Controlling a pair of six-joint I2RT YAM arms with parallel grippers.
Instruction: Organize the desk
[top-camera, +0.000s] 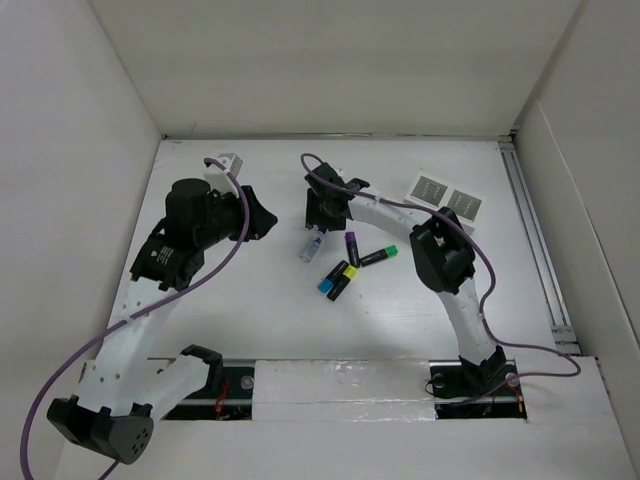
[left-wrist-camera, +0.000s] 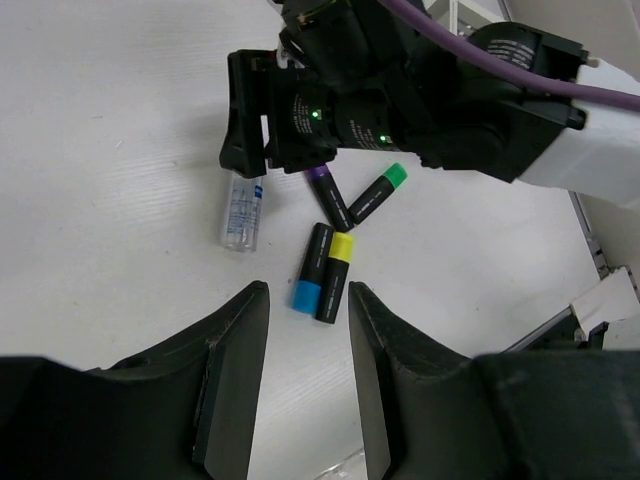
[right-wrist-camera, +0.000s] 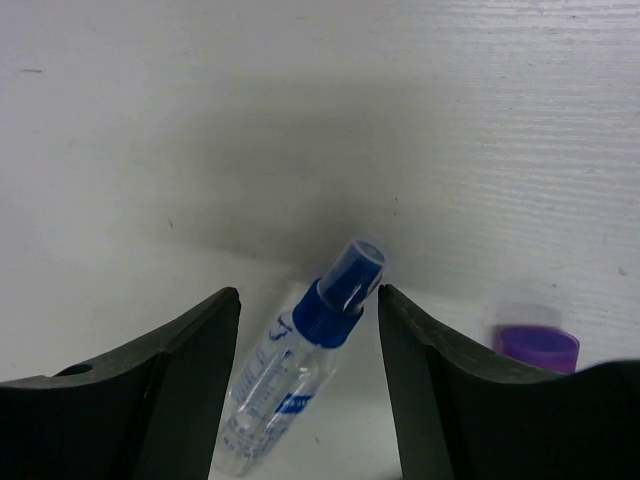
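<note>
A clear spray bottle with a blue cap (top-camera: 312, 246) lies on the white desk (top-camera: 250, 310). My right gripper (top-camera: 322, 222) is open and low over it. In the right wrist view the bottle (right-wrist-camera: 290, 380) lies between the right gripper's (right-wrist-camera: 308, 292) spread fingers, with no contact visible. Next to the bottle lie purple (top-camera: 352, 248), green (top-camera: 378, 256), yellow (top-camera: 342, 278) and blue (top-camera: 328, 284) capped markers. My left gripper (top-camera: 262, 218) is open and empty, held above the desk to the bottle's left. The left wrist view (left-wrist-camera: 306, 287) shows the bottle (left-wrist-camera: 243, 210) and the markers (left-wrist-camera: 322, 272).
Two patterned cards (top-camera: 448, 195) lie at the back right. A metal rail (top-camera: 535, 230) runs along the right edge. White walls enclose the desk on three sides.
</note>
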